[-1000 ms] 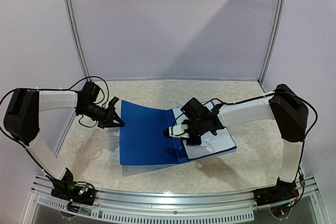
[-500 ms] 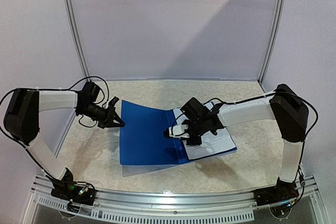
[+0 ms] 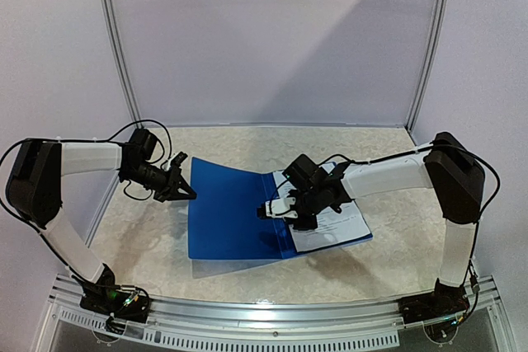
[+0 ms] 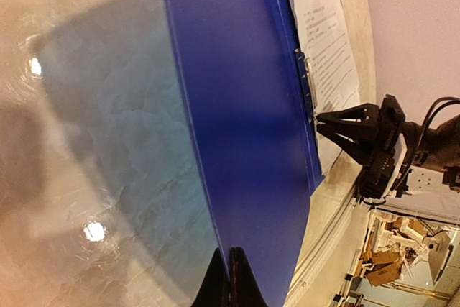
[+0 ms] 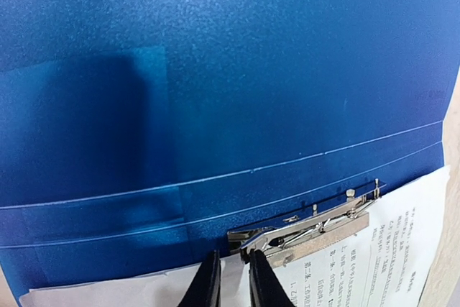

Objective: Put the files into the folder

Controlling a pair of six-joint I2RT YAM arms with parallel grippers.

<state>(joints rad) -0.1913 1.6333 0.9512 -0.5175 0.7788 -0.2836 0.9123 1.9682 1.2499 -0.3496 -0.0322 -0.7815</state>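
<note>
The blue folder [image 3: 227, 212] lies open on the table, its left cover raised off the surface. My left gripper [image 3: 188, 194] is shut on that cover's outer edge [image 4: 230, 278]. The files [image 3: 338, 220], white sheets of small black print, lie on the folder's right half with their edge under the metal clip [image 5: 309, 224] at the spine. My right gripper [image 3: 287, 213] is at the clip's end; its jaws [image 5: 233, 267] stand a little apart. Only white paper shows in the gap, and the clip's lever tip sits just past the right finger.
The pale marbled table [image 3: 148, 237] is bounded by white walls and a metal rail [image 3: 272, 311] at its near edge. Both arm bases stand at the near corners. The raised cover casts a shadow on the table under it [image 4: 122, 127].
My right gripper's jaws have parted slightly at the clip's end. The left arm, the folder and the files have not visibly moved.
</note>
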